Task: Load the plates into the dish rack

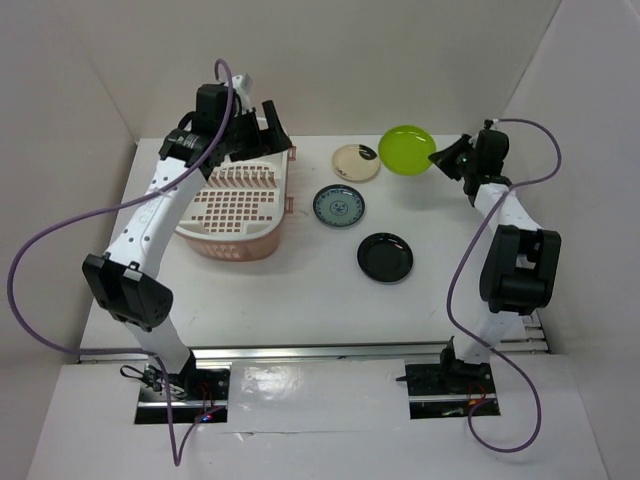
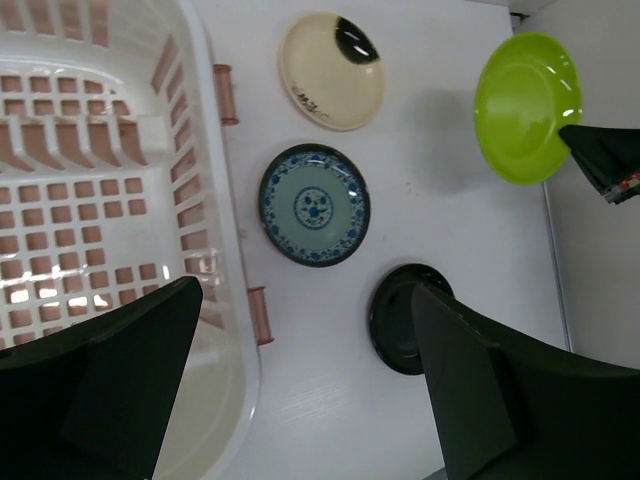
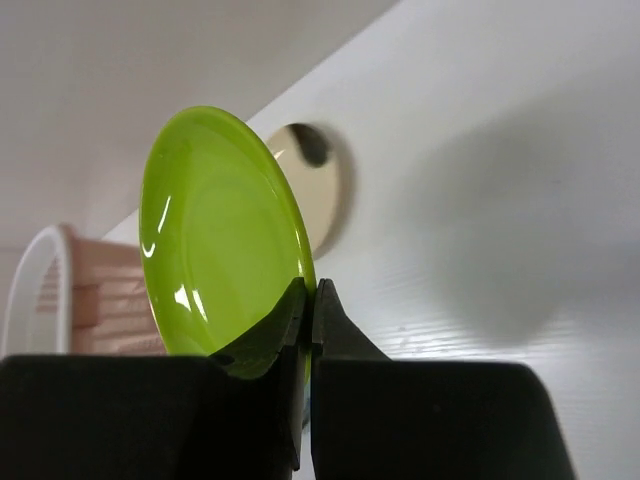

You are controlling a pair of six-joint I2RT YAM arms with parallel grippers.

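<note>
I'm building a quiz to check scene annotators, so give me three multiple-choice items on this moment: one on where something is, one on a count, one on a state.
1. Where is the blue-patterned plate?
A. on the table, right of the dish rack
B. inside the rack
C. stacked on another plate

2. How many plates lie flat on the table?
A. one
B. three
C. four

3. The right tool is:
A. open and empty
B. shut on the lime green plate
C. out of view

Answers:
1 A: it lies on bare tabletop just right of the rack's side handles.
2 B: the cream plate, the blue-patterned one and the black plate lie flat, while the green one is held on edge.
3 B: the right wrist view shows the fingers pinching its rim.
</note>
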